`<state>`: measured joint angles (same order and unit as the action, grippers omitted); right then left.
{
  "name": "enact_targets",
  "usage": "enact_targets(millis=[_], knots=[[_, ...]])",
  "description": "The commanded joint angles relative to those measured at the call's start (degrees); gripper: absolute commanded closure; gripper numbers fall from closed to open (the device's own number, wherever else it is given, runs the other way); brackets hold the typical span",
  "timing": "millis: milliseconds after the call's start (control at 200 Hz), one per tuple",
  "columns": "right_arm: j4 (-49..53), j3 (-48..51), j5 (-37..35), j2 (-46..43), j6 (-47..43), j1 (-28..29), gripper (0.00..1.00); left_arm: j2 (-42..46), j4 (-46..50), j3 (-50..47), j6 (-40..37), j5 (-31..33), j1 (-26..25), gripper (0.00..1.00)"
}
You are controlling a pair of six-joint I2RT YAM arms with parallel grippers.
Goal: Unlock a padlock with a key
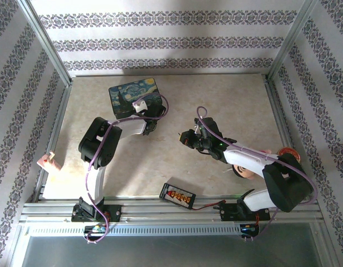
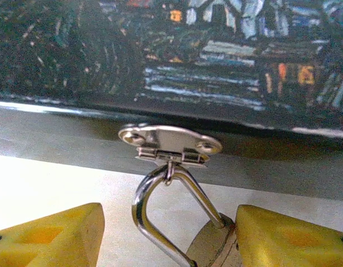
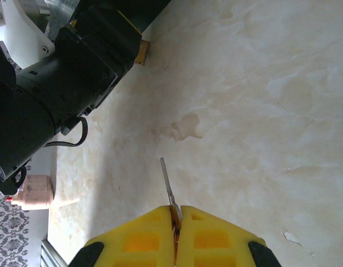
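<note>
Padlock (image 2: 207,245) hangs from the hasp (image 2: 170,142) of the box (image 2: 160,50), between parted jaws of the left gripper (image 2: 170,225), touching 1 finger (image 2: 283,239), presumably for steadying; right gripper (image 3: 175,222) clamps the key (image 3: 166,181), blade projecting ahead for insertion.

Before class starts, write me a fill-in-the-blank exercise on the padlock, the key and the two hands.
1. The key is pinched in the right hand's ___ fingers.
2. The padlock's ___ hangs from the hasp on the box.
3. The padlock sits between the fingers of the ___.
Missing words: yellow; shackle; left hand.
</note>
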<state>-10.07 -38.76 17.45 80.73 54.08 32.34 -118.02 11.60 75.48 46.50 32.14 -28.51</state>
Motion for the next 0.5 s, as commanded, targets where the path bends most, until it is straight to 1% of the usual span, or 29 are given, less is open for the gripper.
enact_targets(millis=[0,90,140,225,355,495], knots=[[-1.3,-1.7,1.1,0.3,-0.7,-0.6,1.00,1.1,2.7,0.9,-0.5,-1.4,-0.1,0.35],[-1.5,-1.8,1.2,0.8,-0.6,-0.6,1.00,-0.3,2.2,2.5,-1.5,-3.6,-0.1,0.24],[-1.6,-1.9,1.4,1.0,-0.4,-0.6,1.00,-1.3,2.5,3.8,-1.9,-4.3,-0.1,0.22],[-1.8,-2.0,1.7,1.2,-0.2,-0.6,1.00,-3.1,4.4,6.4,-1.6,-4.0,0.0,0.22],[-1.9,-1.9,1.9,0.9,-0.1,-0.7,1.00,-5.2,7.8,9.5,0.0,-2.5,0.0,0.26],[-2.0,-1.8,2.0,0.6,-0.1,-0.6,1.00,-6.2,10.4,10.7,2.1,-1.2,0.2,0.29]])
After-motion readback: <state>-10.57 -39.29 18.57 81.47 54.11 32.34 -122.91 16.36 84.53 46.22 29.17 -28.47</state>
